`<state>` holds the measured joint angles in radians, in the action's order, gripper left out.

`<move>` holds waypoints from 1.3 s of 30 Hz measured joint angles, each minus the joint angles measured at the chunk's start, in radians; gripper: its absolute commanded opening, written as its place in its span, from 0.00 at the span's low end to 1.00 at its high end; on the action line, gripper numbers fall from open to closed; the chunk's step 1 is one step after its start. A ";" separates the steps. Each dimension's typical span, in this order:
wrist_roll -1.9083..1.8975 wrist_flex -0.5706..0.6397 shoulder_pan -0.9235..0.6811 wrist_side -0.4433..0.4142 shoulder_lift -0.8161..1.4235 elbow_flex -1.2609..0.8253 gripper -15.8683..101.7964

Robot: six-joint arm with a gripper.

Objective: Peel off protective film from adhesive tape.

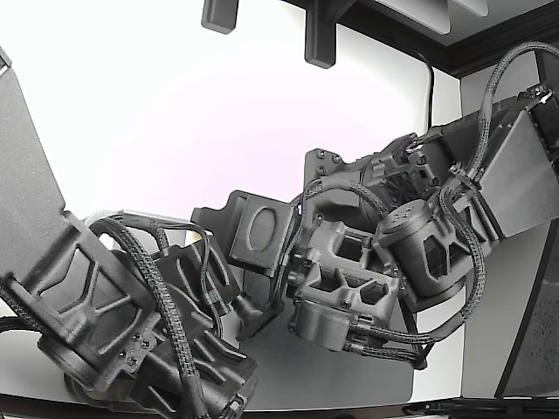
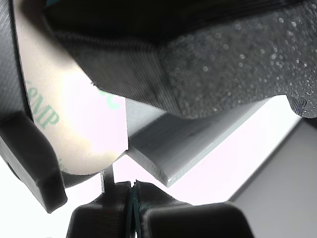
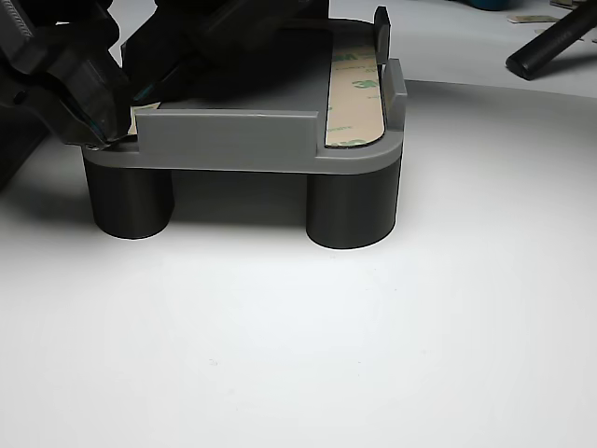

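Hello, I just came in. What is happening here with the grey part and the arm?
A robot arm is working at a grey fixture that stands on round dark legs on a white table. The gripper is at one corner of the fixture, its tips right at the end of a tape strip with a beige liner and green print. A second strip lies on the opposite side, its liner on. Whether the gripper already pinches the liner is not clear.

White tabletop [image 3: 298, 355]; black rod [image 3: 552, 42] far back.
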<state>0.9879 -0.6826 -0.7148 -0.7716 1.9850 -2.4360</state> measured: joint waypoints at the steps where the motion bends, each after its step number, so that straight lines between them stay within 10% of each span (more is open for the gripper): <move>1: 0.002 0.003 0.000 0.000 0.002 -0.002 0.04; 39: 0.048 0.083 0.000 -0.011 0.034 -0.055 0.04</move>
<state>1.0354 -0.5998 -0.7148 -0.7823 2.0187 -2.4912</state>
